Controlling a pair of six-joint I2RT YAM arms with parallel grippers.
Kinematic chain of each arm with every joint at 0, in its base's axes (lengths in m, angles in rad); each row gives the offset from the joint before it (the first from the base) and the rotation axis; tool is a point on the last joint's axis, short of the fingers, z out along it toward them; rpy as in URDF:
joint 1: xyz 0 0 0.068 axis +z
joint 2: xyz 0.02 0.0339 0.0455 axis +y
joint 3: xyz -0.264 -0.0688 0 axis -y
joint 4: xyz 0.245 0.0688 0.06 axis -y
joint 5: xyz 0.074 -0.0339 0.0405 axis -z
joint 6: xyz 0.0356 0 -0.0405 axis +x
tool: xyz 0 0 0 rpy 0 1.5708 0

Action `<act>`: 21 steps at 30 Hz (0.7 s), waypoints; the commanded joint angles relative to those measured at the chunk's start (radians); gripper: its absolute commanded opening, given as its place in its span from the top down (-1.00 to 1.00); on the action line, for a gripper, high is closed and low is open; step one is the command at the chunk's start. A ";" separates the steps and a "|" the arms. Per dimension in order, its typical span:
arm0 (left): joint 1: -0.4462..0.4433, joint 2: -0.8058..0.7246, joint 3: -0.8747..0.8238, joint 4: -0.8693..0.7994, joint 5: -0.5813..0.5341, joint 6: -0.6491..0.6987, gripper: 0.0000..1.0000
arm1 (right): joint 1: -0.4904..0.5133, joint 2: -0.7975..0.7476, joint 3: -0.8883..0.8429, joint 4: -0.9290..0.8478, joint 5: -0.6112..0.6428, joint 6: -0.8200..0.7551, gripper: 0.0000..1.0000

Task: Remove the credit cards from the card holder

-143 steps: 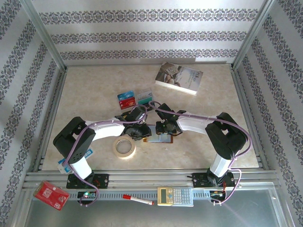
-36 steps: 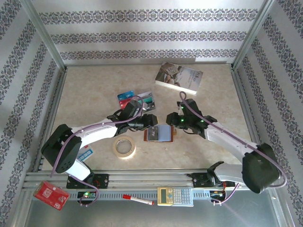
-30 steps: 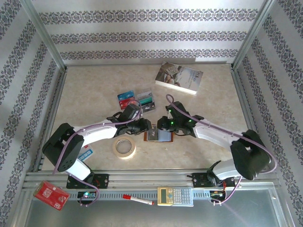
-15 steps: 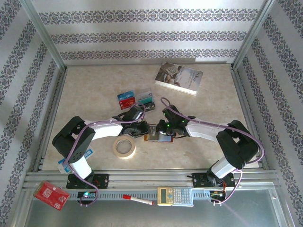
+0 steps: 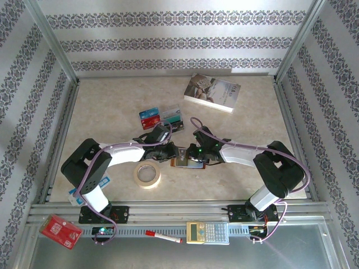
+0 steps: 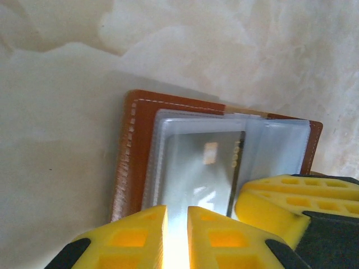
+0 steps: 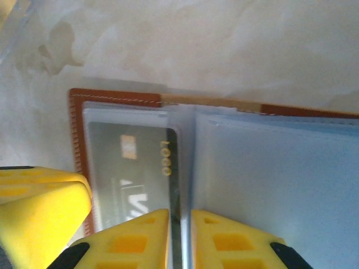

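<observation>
While the brown leather card holder (image 6: 132, 157) lies just beside the beige tape roll (image 5: 137, 175), your left gripper (image 6: 176, 216) pinches its limp clear sleeve (image 6: 280, 145); your right gripper (image 7: 179, 218) reaches, part open, for the grey plastic credit card (image 7: 134, 168) by its edge, likely stiff and slick.

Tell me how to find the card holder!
On the marbled table, look just right of the tape roll. The card holder lies open there: brown leather with clear sleeves, far smaller than the pale book at the back.
</observation>
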 commanded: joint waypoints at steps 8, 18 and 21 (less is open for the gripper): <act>0.008 0.041 -0.014 -0.026 -0.037 -0.007 0.64 | -0.044 -0.011 -0.088 0.110 -0.020 0.044 0.59; 0.009 0.066 -0.040 -0.035 -0.035 -0.024 0.65 | -0.058 -0.003 -0.104 0.158 -0.084 -0.035 0.61; 0.009 0.072 -0.041 -0.035 -0.031 -0.024 0.65 | -0.058 -0.004 -0.101 0.149 -0.094 -0.064 0.59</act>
